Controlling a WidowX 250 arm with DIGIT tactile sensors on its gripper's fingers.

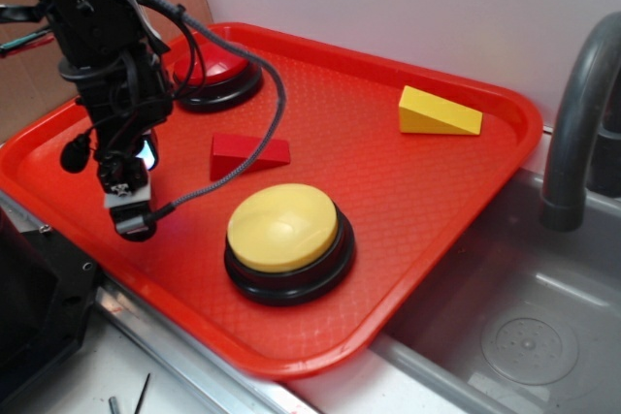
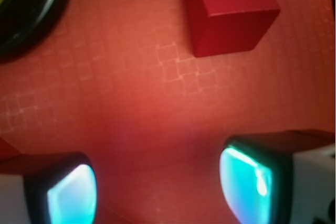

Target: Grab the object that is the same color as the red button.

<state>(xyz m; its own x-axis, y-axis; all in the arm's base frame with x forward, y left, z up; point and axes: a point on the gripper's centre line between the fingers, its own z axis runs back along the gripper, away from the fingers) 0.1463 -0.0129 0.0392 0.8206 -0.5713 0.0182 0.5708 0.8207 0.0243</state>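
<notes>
The red wedge block [image 1: 248, 153] lies flat near the middle of the red tray [image 1: 456, 181], between the red button [image 1: 215, 69] behind it and the yellow button [image 1: 286, 230] in front. The pincer [image 2: 160, 187] hangs low just to its left, fingers [image 2: 247, 179] apart, holding nothing. A yellow wedge [image 1: 438, 111] sits well apart.

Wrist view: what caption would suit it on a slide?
Open gripper hovering over the red tray, the red wedge block just ahead.
</notes>
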